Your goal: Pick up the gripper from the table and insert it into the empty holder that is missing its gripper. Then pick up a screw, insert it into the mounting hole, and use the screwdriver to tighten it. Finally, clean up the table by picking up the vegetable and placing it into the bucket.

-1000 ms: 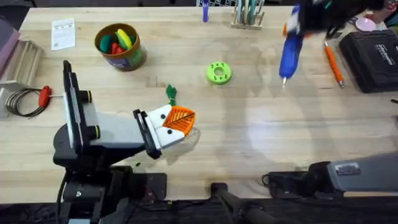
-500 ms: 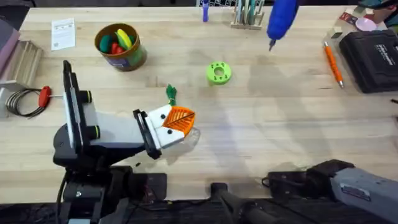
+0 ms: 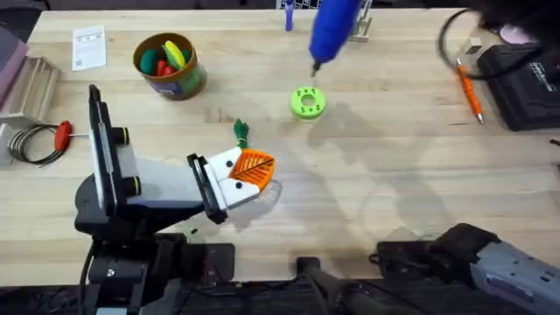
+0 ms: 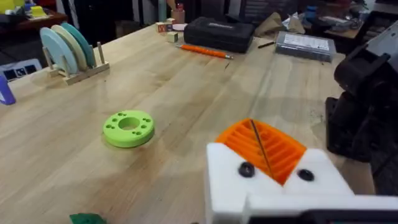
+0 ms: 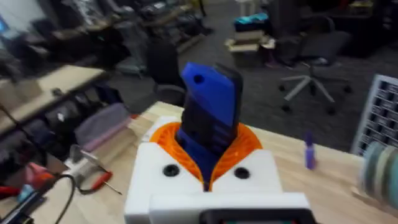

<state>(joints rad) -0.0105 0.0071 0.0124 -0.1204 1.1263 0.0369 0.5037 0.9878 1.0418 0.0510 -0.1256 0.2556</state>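
Landmark: we place everything from the lime-green disc (image 3: 307,101) lying flat on the bench (image 3: 394,184).
Screwdriver: in the overhead view we see the blue screwdriver (image 3: 333,28) in the air, metal tip pointing down just above and right of the disc, its upper body running out past the top edge.
Right gripper: the right wrist view gives us what the overhead cannot, the right gripper (image 5: 208,158) with its jaws pinching the blue body between orange ribbed pads (image 5: 249,144).
Left gripper: below and left of the disc we see the left gripper (image 3: 248,172) low over the bench; in the left wrist view its orange pads (image 4: 264,148) are pressed together with a thin seam between them and nothing held.
Vegetable: the dark green vegetable (image 3: 241,132) lies on the bench left of and below the disc, just above the left gripper.
Bucket: the bucket (image 3: 170,66) stands well left of the disc, coloured toy pieces above its rim.
Surface: we see pale wood planks, bare right of and below the disc.
Edges: far right of the disc lie a thin orange tool (image 3: 468,87) and a black case (image 3: 525,83).
Room: the right wrist view shows office chairs (image 5: 314,68) and cluttered desks beyond the bench.
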